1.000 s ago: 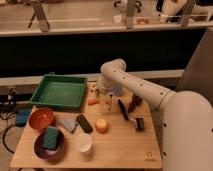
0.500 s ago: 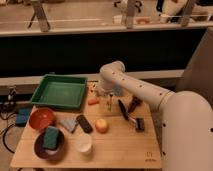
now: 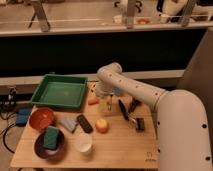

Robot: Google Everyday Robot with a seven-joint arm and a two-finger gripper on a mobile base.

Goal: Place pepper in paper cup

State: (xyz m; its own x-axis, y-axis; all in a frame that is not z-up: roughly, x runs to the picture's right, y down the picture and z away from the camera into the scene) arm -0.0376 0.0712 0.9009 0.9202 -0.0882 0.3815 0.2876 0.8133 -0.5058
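Note:
The pepper [image 3: 93, 101] is a small orange-red piece lying on the wooden table just right of the green tray. My gripper [image 3: 106, 103] hangs from the white arm's wrist, pointing down right beside the pepper, on its right. The paper cup [image 3: 84, 142] is a small white cup standing upright near the table's front edge, well in front of the pepper and away from the gripper.
A green tray [image 3: 60, 91] is at the back left. A red bowl [image 3: 41, 118] and a dark bowl [image 3: 39, 149] holding a green sponge stand front left. A black bar [image 3: 84, 123], a round orange fruit [image 3: 102, 125], a black brush [image 3: 123, 109] and a dark knobbly object [image 3: 134, 105] lie mid-table.

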